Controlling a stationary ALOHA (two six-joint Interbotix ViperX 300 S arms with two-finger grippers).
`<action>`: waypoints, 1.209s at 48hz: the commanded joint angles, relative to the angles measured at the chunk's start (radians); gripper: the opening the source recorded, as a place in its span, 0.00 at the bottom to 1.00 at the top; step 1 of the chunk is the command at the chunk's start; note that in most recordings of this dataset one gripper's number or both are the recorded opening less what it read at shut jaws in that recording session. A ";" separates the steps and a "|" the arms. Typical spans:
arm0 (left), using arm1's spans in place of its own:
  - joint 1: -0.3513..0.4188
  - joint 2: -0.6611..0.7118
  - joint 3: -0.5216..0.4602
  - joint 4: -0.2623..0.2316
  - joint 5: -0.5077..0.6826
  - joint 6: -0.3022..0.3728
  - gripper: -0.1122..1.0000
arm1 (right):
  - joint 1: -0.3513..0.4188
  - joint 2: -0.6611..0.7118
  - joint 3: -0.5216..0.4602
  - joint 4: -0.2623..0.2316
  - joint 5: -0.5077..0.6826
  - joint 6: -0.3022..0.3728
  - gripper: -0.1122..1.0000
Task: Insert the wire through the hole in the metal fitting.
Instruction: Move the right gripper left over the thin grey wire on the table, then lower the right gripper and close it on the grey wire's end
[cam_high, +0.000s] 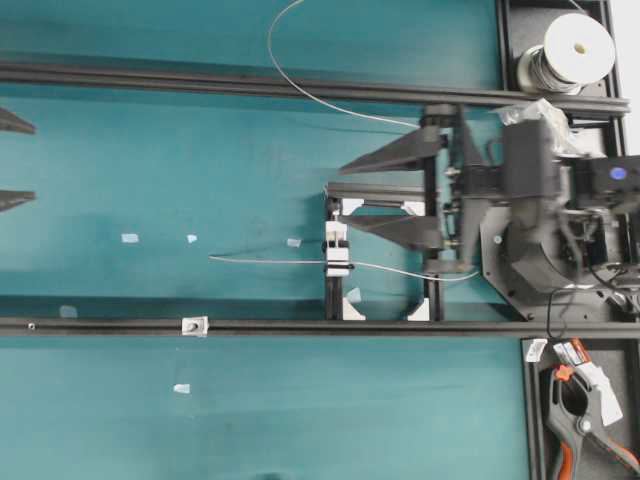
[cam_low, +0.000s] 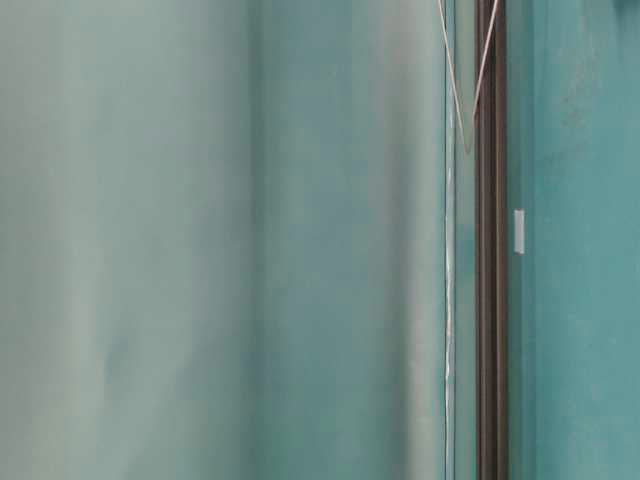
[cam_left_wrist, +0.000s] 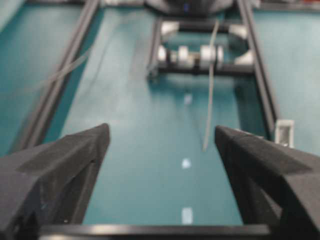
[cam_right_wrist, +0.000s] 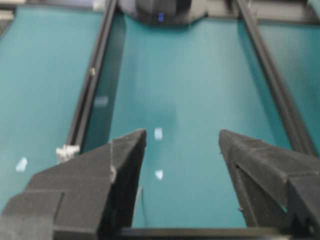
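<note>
Both my claws stand spread and empty: left claw (cam_left_wrist: 162, 145), right claw (cam_right_wrist: 182, 150). Only the overhead shows the spool (cam_high: 572, 52). The wire (cam_high: 270, 260) lies on the bench (cam_high: 150, 180) through the clamp, its tip ahead of my left claw; the fitting (cam_high: 194, 325) sits on the rail.

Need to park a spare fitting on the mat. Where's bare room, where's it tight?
Free: the teal mat between the upper rail and lower rail, left of the clamp block, bar a few tape scraps; also below the lower rail. Crowded: around the clamp block, where the wire crosses and the right gripper stands open.
</note>
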 joint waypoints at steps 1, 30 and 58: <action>0.002 0.044 -0.006 -0.002 -0.031 -0.002 0.77 | -0.002 0.043 -0.040 0.005 -0.002 0.002 0.71; -0.051 0.270 0.069 -0.002 -0.242 -0.002 0.81 | -0.003 0.342 -0.029 0.014 -0.181 0.143 0.71; -0.077 0.529 0.078 -0.002 -0.431 -0.061 0.81 | 0.028 0.541 -0.034 0.014 -0.259 0.215 0.70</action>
